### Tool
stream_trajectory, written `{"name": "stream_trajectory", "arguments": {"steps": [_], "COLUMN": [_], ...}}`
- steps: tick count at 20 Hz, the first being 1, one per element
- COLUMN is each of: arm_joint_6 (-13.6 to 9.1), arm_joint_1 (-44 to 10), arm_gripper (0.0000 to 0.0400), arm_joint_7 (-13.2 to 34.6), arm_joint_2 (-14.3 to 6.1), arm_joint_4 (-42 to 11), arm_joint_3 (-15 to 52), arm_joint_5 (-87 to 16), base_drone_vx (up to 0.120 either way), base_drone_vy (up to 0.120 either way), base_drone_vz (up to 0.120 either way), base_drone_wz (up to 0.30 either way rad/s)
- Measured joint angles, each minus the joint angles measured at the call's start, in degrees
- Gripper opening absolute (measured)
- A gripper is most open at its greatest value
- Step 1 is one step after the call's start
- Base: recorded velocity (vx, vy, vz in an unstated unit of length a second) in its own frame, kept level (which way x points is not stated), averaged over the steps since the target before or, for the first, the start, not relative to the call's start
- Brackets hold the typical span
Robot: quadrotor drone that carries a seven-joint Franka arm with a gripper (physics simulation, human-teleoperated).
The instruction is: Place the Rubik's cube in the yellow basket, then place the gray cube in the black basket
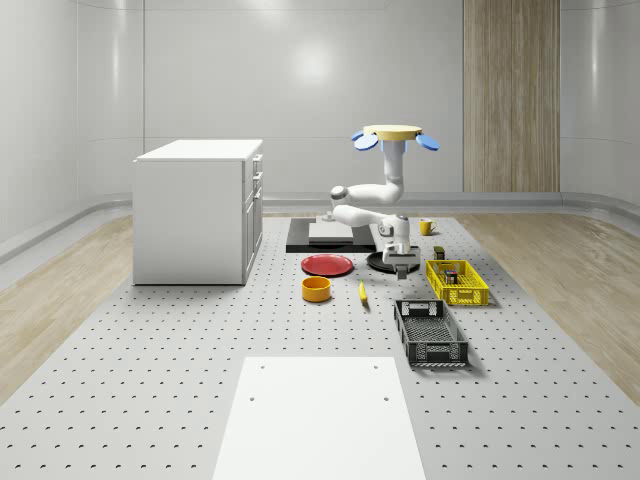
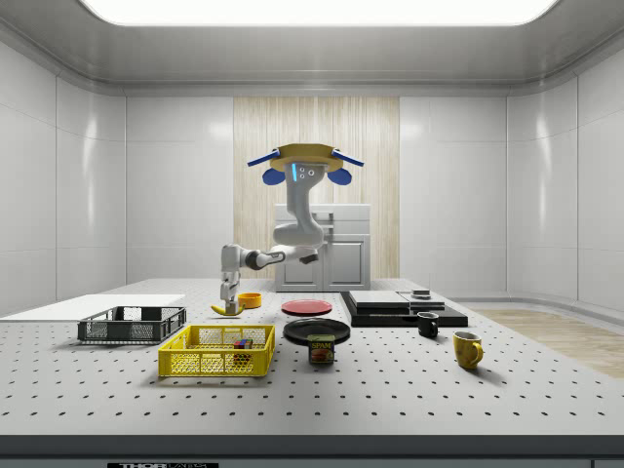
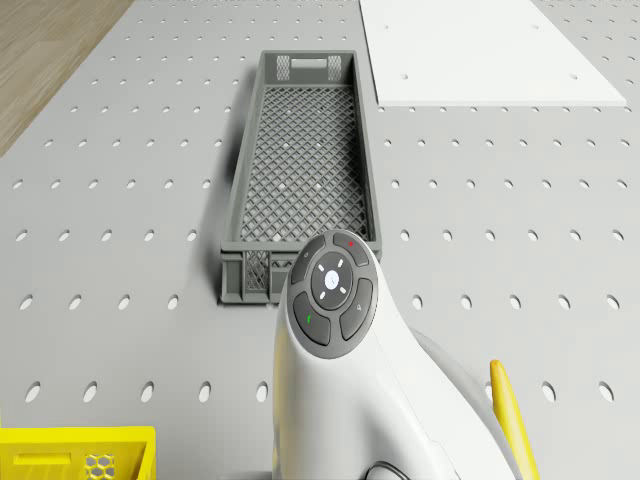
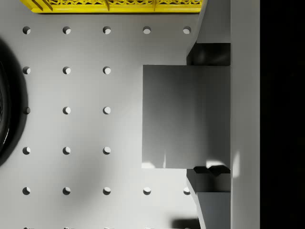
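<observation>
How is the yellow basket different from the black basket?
The yellow basket is bright yellow; the black basket is dark. The yellow basket already has things in it, while the black basket looks empty. In the whole-scene view the yellow basket sits farther back and the black basket nearer. Both are long mesh trays on the table.

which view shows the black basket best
The drone view: the black basket lies below the camera, its mesh floor bare. The whole-scene view shows it smaller, nearer the camera than the yellow basket; the side view shows its side wall.

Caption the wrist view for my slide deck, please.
Gripper closed on the gray cube above the table, near the yellow basket.
</observation>
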Motion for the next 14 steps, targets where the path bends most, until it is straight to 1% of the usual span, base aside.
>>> {"name": "stream_trajectory", "arguments": {"steps": [4, 14], "arm_joint_6": [0.1, 0.3], "arm_joint_1": [0.0, -0.1], "arm_gripper": [0.0251, 0.0251], "arm_joint_7": [0.0, 0.1], "arm_joint_2": [-0.1, -0.4], "arm_joint_4": [0.0, 0.0], "arm_joint_3": [0.1, 0.2], "arm_joint_5": [0.1, 0.3], "base_drone_vx": [0.12, 0.12], "base_drone_vy": [0.12, 0.0], "base_drone_vz": [0.0, 0.0], "base_drone_wz": [0.0, 0.0]}}
